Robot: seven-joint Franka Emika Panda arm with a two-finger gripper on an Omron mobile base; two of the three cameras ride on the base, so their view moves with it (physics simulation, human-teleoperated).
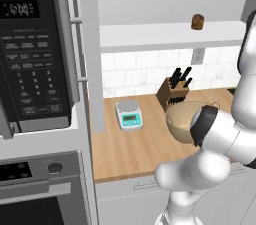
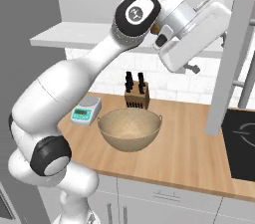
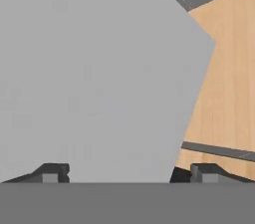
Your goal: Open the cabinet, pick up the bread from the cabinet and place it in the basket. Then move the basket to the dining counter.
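Step in hand: we judge the cabinet [image 1: 92, 54] is already swung open, so what comes now is the reach for the bread [image 1: 197, 21].
Bread: a small brown lump sitting upright on the white shelf [image 1: 165, 34], towards its right end in the left base view, with nothing else beside it.
Claw: in the hand view we see the gripper [image 3: 130, 172] with its two dark tips set wide apart and nothing between them; it holds nothing.
Hand position: in the right base view our hand is up at shelf height, close beside the open right door [image 2: 231, 49], and the hand view looks at a flat grey panel, which we take to be that door.
Basket: the basket [image 2: 130, 128] stands on the wood counter [image 2: 189, 143] below the shelf, just in front of the knife block [image 2: 136, 93] and near the scale [image 2: 85, 110]; it looks empty.
How to do it well: we should turn the hand away from the door first, so the fingers face the bread rather than the panel.
Approach: we should come in level with the shelf, straddle the lump with the wide jaws, and close gently.
Risk: we judge a small light lump can be pushed back along the shelf if a fingertip touches it first.
After the grip: we lift a little, draw back clear of the shelf edge, then lower over the basket.
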